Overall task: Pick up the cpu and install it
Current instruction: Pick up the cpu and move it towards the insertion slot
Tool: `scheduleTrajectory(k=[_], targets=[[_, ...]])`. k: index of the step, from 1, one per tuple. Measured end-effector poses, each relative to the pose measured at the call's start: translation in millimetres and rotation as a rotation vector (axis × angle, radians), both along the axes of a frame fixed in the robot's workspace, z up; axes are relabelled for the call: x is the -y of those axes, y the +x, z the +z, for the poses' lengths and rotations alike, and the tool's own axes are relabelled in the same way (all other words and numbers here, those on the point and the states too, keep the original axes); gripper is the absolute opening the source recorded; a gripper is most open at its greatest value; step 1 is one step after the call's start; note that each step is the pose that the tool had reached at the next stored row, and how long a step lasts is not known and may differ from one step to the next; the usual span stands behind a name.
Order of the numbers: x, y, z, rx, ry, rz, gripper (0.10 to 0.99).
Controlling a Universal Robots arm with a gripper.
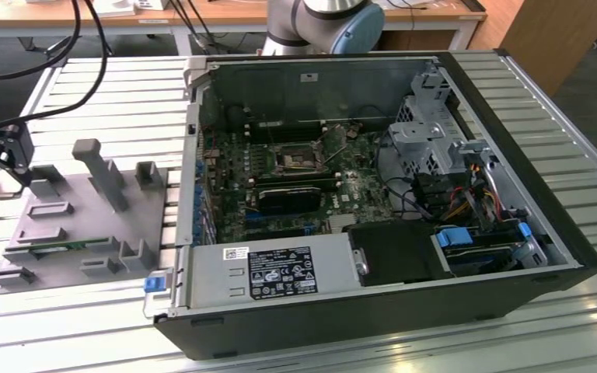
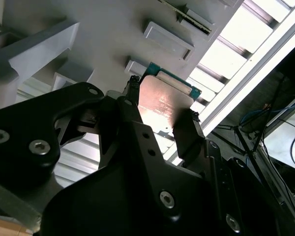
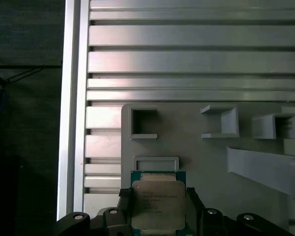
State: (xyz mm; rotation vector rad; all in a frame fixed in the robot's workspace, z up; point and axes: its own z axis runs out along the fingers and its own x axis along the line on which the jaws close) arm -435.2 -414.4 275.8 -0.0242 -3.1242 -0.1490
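Two black fingers (image 3: 124, 201) of the gripper (image 3: 158, 209) pinch the cpu (image 3: 157, 199) by opposite edges, one finger on each side, with the jaws drawn in against the chip. The cpu lies flat between the fingertips. Its silver lid faces the first wrist view, and a green edge shows around the lid. In the second wrist view the cpu (image 2: 164, 98) sits in the same pinch, with a finger (image 2: 187, 130) bearing on one edge.

A grey holder (image 3: 201, 157) lies beneath the gripper, on the slatted table (image 3: 187, 44). Just beyond the fingertips the holder carries a shallow rectangular recess (image 3: 156, 163). Farther beyond stands a square pocket (image 3: 144, 123). The cpu does not touch the holder.

In the exterior view the gripper (image 1: 13, 163) hangs over a corner of the holder (image 1: 71, 225). A thin green stick (image 1: 71, 243) lies in the holder, away from the gripper. The open case (image 1: 382, 311) stands well apart from the gripper, toward the exterior view's right. The motherboard (image 1: 277, 186) lies inside the case and carries the socket (image 1: 301, 159).
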Motion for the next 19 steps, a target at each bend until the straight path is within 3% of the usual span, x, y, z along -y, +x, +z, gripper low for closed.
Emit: scheduleTrajectory(k=[19], targets=[[-0.2,0.0,7.5,0.0001,0.000,0.000,0.525]])
